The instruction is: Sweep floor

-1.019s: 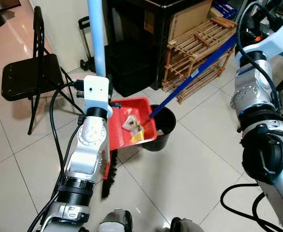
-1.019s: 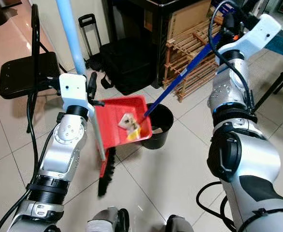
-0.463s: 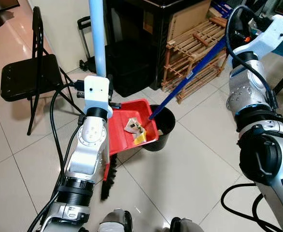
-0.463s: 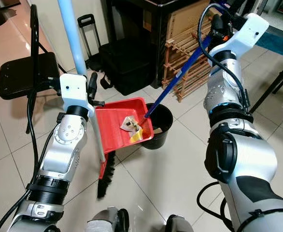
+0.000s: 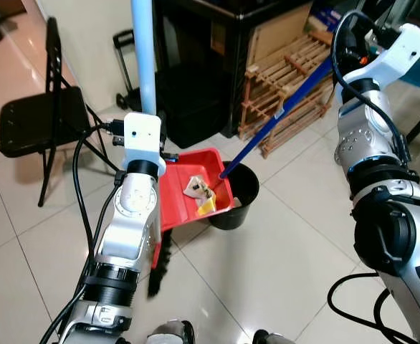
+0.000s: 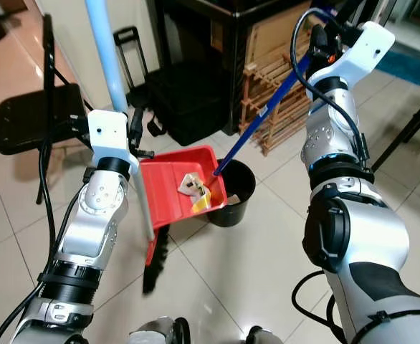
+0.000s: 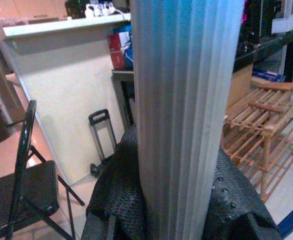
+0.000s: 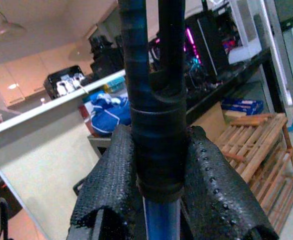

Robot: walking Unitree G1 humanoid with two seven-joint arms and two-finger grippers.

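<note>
My left gripper [image 5: 148, 115] is shut on the light-blue pole [image 5: 143, 50] of a broom. A red dustpan [image 5: 181, 188] is held off the floor and tilts toward a black bin [image 5: 244, 198], its front lip over the bin's rim. Crumpled paper and a yellow scrap [image 5: 201, 192] lie in the pan. My right gripper [image 5: 353, 39] is raised at the right and shut on the dustpan's dark blue handle [image 5: 282, 115]. That handle slants down to the pan's far edge. Black bristles [image 5: 156, 266] hang below the pan. The wrist views show each gripper [image 7: 179, 200] [image 8: 156, 170] clamped around its pole.
A black folding chair [image 5: 31, 122] stands to the left. Behind the bin are a black cabinet [image 5: 196, 72], a small trolley [image 5: 126, 64] and a wooden rack [image 5: 296, 68]. A black cable [image 5: 353, 297] hangs from my right arm.
My right arm has swung left, so the dustpan handle stands steeper. The dustpan has tipped slightly further over the bin. The trash still lies in the pan.
</note>
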